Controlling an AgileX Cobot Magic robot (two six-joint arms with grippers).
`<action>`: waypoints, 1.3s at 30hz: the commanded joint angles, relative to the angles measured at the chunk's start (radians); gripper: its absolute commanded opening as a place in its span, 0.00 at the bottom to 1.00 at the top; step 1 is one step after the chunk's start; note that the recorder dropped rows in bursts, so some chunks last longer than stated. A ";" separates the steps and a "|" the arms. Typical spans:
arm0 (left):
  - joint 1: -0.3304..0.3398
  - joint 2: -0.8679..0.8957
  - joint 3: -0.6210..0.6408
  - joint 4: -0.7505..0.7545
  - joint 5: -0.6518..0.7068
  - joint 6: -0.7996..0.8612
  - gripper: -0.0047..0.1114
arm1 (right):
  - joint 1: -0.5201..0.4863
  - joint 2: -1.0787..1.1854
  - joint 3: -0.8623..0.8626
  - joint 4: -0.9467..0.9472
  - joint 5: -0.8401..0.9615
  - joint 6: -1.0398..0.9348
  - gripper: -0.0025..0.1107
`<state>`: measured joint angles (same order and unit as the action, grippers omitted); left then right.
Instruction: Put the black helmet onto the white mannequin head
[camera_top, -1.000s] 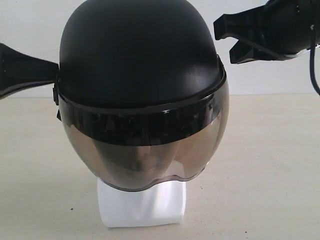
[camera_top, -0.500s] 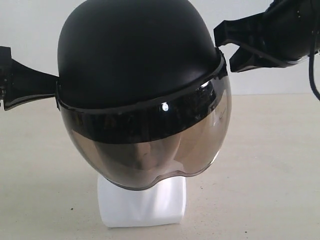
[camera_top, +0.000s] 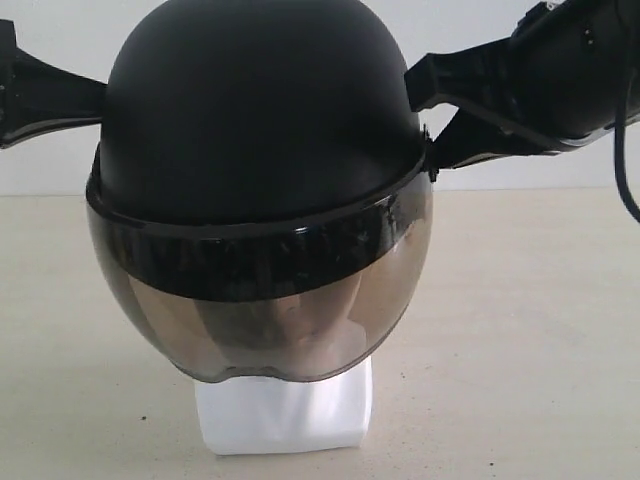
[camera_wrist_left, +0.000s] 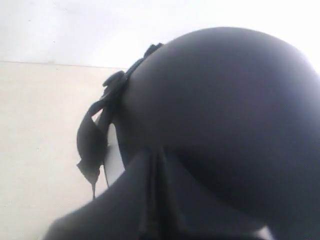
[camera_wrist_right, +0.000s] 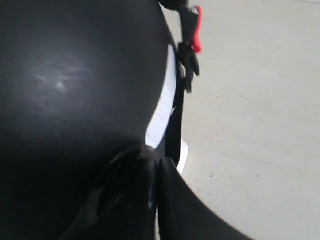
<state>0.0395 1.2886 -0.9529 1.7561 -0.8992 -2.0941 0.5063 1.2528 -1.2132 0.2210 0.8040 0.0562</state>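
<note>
The black helmet (camera_top: 260, 110) sits over the white mannequin head, whose squarish base (camera_top: 285, 415) shows below the smoky visor (camera_top: 260, 310); the face shows dimly through the tint. My left gripper (camera_top: 95, 95) is shut, its tips pressed against the shell's upper left side (camera_wrist_left: 225, 100); the fingers (camera_wrist_left: 150, 200) lie together. My right gripper (camera_top: 420, 120) touches the helmet's right side by the rim. Its fingers (camera_wrist_right: 170, 200) stand together with a thin seam between them, against the shell (camera_wrist_right: 75, 75). A sliver of white head (camera_wrist_right: 165, 105) shows under the rim.
A dark strap (camera_wrist_left: 92, 140) hangs off the helmet's edge, and another strap carries a red clip (camera_wrist_right: 196, 30). The beige table (camera_top: 540, 330) spreads around the base, with a white wall (camera_top: 480, 170) behind. A black cable (camera_top: 622, 150) drops beside the right arm.
The helmet has shifted left and settled lower over the head. My left gripper has risen along the shell. My right gripper has come left and down onto the helmet's side.
</note>
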 joint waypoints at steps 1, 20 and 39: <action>-0.009 0.019 -0.020 -0.012 -0.075 -0.004 0.08 | 0.026 -0.025 -0.007 0.006 0.007 0.022 0.02; -0.009 -0.074 -0.029 -0.012 -0.172 -0.004 0.08 | 0.026 -0.021 -0.007 -0.149 -0.014 0.139 0.02; 0.101 -0.064 -0.011 -0.012 -0.196 -0.004 0.08 | 0.026 -0.023 -0.007 -0.094 -0.009 0.127 0.02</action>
<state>0.1112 1.2093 -0.9733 1.7509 -1.0671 -2.0941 0.5292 1.2353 -1.2132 0.1076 0.8010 0.1991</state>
